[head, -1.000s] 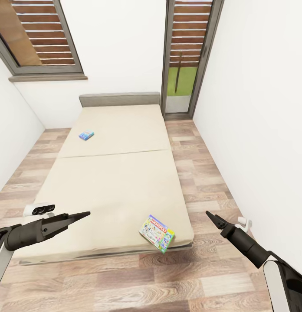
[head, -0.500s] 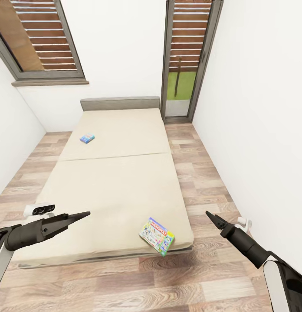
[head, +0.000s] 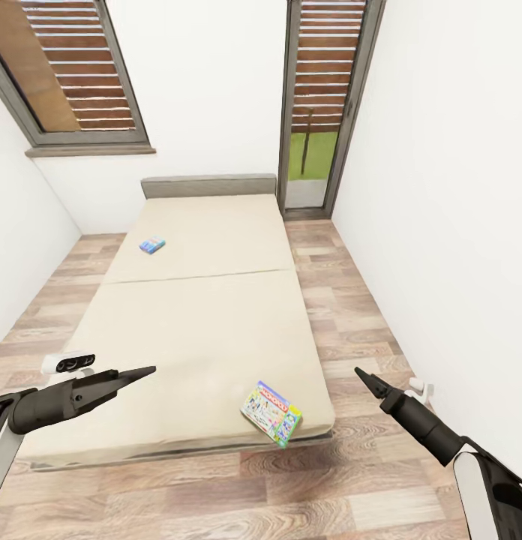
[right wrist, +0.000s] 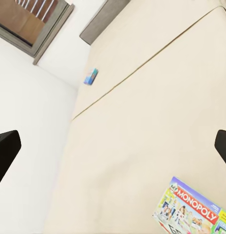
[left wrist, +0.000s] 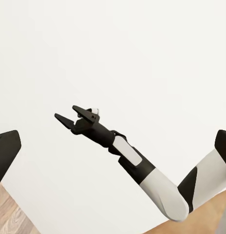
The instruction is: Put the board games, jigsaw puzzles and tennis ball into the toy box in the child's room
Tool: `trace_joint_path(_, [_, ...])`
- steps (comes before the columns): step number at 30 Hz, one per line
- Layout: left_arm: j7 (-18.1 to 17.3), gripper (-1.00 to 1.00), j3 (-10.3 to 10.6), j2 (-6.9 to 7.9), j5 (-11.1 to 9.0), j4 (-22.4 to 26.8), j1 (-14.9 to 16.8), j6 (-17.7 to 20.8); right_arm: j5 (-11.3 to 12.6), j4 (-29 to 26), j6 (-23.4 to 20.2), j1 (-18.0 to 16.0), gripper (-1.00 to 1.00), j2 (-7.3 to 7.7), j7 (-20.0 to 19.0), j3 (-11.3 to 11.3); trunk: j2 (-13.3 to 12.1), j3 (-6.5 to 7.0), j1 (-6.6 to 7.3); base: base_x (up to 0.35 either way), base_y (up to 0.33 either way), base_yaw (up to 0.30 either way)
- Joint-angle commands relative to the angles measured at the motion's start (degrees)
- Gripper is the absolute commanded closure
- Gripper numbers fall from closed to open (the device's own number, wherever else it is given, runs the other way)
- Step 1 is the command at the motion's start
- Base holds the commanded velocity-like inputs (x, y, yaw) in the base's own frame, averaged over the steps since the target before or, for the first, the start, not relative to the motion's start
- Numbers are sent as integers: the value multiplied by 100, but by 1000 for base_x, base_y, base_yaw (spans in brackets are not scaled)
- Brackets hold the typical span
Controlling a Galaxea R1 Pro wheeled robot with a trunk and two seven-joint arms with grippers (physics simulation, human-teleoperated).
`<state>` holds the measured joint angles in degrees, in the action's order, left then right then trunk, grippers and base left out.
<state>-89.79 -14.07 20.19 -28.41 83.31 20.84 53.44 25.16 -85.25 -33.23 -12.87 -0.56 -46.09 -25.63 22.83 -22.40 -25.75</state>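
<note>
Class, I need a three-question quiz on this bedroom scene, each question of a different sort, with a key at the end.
1. True or false: the Monopoly box lies at the near corner of the bed.
2. What lies near the headboard? A) a blue box B) a ball C) a bin
3. Fill in: neither the left tool nor the right tool holds ____.

Key: 1 true; 2 A, the small blue box; 3 anything.

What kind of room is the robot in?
Most likely a bedroom. A low, wide beige bed with a grey headboard stands on a wood-plank floor, with a small blue game box and a white-green Monopoly game box lying on it.
</note>
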Motion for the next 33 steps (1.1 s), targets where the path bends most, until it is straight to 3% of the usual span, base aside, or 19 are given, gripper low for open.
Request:
trace_joint_path(1, [-21, -100, 1, 2, 2, 1, 2, 61, 25, 4, -42, -5, -100, -5, -12, -12, 9, 1, -3, 0, 0, 0])
trace_joint_path(22, [-21, -100, 2, 2, 89, -4, 1, 61, 33, 35, 146, -5, -100, -3, -5, -10, 9, 200, -3, 0, 0, 0])
trace_joint_path(33, [-21, -100, 1, 2, 157, -8, 5, 61, 25, 44, 158, -5, -100, 2, -5, 137, 9, 304, -3, 0, 0, 0])
